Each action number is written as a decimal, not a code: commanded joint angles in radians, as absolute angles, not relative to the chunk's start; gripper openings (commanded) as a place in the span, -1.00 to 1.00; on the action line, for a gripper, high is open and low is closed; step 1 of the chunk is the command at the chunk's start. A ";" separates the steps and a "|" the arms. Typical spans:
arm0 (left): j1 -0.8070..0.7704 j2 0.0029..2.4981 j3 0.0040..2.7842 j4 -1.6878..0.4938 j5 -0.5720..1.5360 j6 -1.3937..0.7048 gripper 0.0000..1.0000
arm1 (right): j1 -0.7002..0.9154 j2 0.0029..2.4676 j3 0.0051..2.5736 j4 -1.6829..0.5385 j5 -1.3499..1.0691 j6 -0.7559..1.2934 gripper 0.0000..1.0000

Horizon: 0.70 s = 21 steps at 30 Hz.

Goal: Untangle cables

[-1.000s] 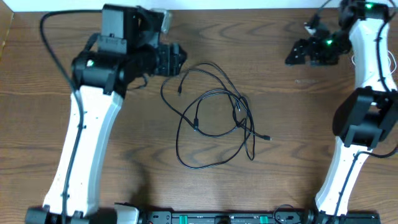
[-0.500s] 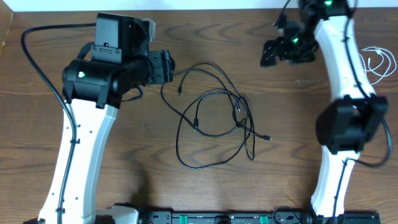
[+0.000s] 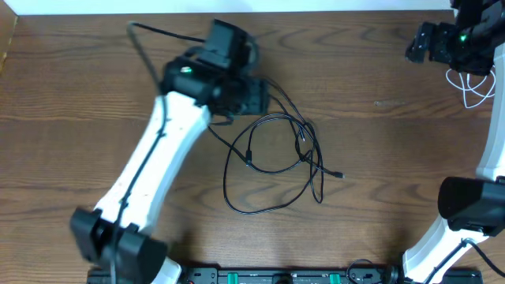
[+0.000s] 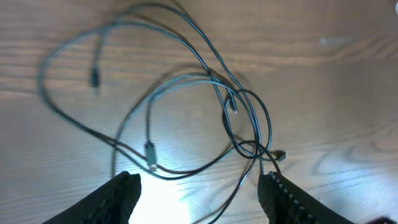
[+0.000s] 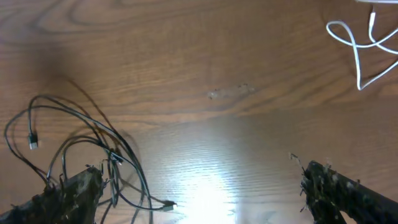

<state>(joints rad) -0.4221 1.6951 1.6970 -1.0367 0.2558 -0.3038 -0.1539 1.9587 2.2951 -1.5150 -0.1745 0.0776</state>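
1. Both arms had shifted within the last second. The left arm had swung in from the left side of the table, so the left gripper hung over the upper-left edge of the black cables. The right gripper had drawn back to the far right corner, close to the white cable.
2. The left wrist view showed the left gripper's fingers well apart with nothing between them, so it was released and empty. The black loops lay on the wood below and ahead of it.
3. The right gripper was also spread wide and held nothing. In its wrist view the white cable sat off to the upper right.
4. The black cables lay mid-table, apparently unmoved, looped over one another with a knot-like crossing on the right side and small plug ends sticking out. The white cable lay well apart from them at the right edge.
5. Judging by this, the white cord was already separated and the black tangle remained. The left arm looked placed for a first pick at it.
6. The table was dark brown wood grain with glare under the wrist lights. A pale strip ran along its far edge and a black rail along the near one, and little else of the room showed.
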 commanded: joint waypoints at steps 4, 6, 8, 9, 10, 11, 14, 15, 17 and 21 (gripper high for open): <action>-0.577 1.830 1.704 -1.004 0.253 -0.340 0.30 | -0.149 1.977 2.293 -1.518 -0.182 0.088 0.99; -0.627 1.869 1.704 -1.004 0.253 -0.339 0.29 | -0.149 1.977 2.293 -1.518 -0.182 0.088 0.99; -0.672 1.898 1.703 -1.000 0.253 -0.326 0.29 | -0.149 1.977 2.293 -1.519 -0.178 0.088 0.98; -0.694 1.908 1.702 -0.994 0.253 -0.307 0.29 | -0.149 1.977 2.293 -1.520 -0.167 0.088 0.98; -0.721 1.911 1.689 -0.986 0.252 -0.285 0.29 | -0.149 1.977 2.293 -1.522 -0.156 0.088 0.98; -0.738 1.911 1.681 -0.984 0.248 -0.282 0.29 | -0.149 1.977 2.293 -1.523 -0.155 0.088 0.99; -0.769 1.911 1.646 -0.972 0.242 -0.283 0.29 | -0.150 1.977 2.293 -1.526 -0.155 0.088 0.99; -0.776 1.911 1.624 -0.951 0.242 -0.284 0.29 | -0.150 1.977 2.293 -1.526 -0.155 0.088 0.98; -0.785 1.911 1.579 -0.890 0.243 -0.295 0.22 | -0.150 1.977 2.293 -1.528 -0.155 0.081 0.99; -0.785 1.911 1.552 -0.870 0.242 -0.309 -0.05 | -0.150 1.977 2.292 -1.540 -0.155 0.073 0.98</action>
